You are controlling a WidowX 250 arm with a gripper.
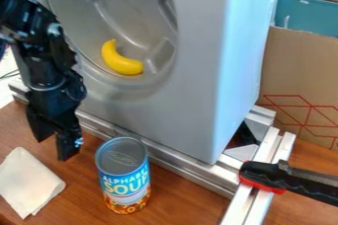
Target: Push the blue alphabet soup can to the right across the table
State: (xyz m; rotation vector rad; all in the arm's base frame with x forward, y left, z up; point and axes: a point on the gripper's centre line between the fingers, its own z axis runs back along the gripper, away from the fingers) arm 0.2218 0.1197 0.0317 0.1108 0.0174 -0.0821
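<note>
The gripper (52, 149), jaws spread and empty, seems at a pre-grasp step (the soup can (123, 175) stands near), calling for alignment first.

The blue-and-orange can (124, 175) stands upright on the desk (182, 194), its metal top intact. A pale cloth (27, 182) lies folded nearby.

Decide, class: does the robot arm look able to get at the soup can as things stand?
Probably yes. The gripper hangs open near the soup can, with nothing visible between them. The metal rail close behind the can might hamper an approach from that side.
</note>
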